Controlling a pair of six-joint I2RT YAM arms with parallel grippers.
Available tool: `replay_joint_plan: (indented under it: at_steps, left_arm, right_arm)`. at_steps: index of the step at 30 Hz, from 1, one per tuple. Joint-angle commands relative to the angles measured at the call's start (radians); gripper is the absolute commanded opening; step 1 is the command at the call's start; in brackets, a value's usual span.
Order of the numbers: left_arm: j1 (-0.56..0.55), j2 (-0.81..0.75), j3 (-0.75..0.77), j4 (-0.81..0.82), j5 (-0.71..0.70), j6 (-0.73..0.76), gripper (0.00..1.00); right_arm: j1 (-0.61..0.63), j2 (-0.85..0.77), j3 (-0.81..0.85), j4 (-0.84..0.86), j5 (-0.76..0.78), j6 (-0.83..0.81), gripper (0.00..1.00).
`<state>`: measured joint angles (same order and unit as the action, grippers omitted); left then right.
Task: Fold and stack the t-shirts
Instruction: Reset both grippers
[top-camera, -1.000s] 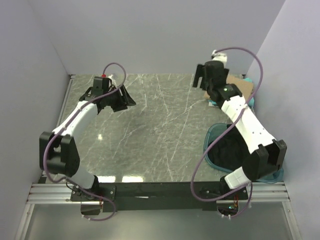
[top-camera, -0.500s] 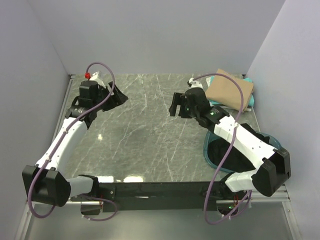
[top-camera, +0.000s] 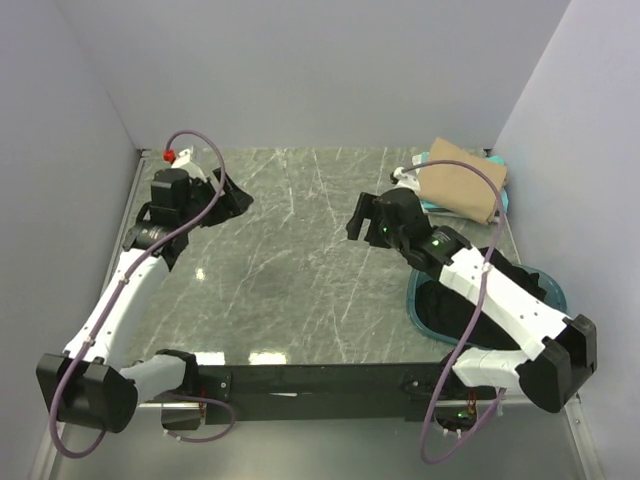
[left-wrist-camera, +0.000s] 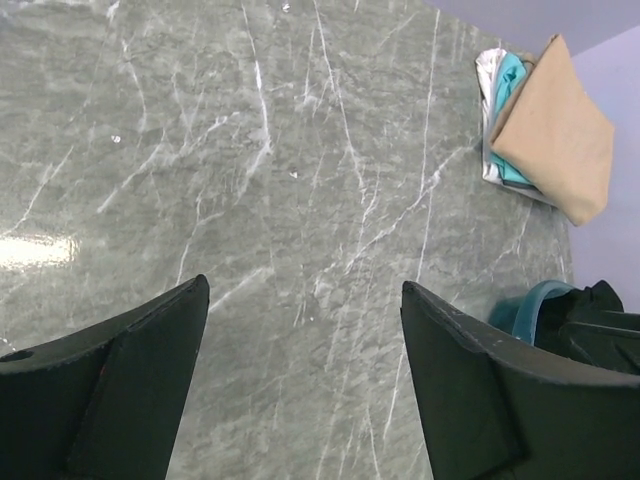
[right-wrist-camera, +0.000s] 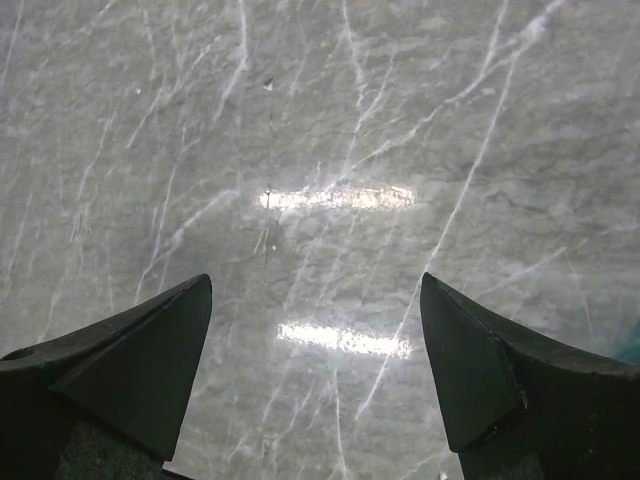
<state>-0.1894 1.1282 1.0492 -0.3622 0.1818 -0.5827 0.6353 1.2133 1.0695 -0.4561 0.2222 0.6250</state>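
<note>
l gripper (left-wrist-camera: 304, 285), r gripper (right-wrist-camera: 316, 278) spread; tan tee (top-camera: 462, 188) tops pile (left-wrist-camera: 506, 84)

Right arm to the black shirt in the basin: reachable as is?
Likely yes: right gripper open and empty, nothing covers the black shirt in the basin, though it sits under that arm's forearm.

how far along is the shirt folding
Done: the tan t-shirt lies folded atop the teal t-shirt in a stack at the far right corner. In hand: nothing; left gripper and right gripper are both open, empty. Left: black cloth bunched in the basin, not yet folded.
</note>
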Motion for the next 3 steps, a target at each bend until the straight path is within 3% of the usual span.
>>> replay_joint_plan:
  at_steps: [1, 3]
  left_arm:
    - [-0.007, -0.031, -0.009, 0.035, 0.015, 0.035, 0.84]
    - [-0.007, -0.03, -0.005, 0.028, 0.005, 0.031, 0.86]
  right_arm:
    - [0.001, -0.044, -0.022, -0.027, 0.062, 0.048, 0.91]
    - [0.003, -0.055, -0.025, -0.052, 0.084, 0.059, 0.91]
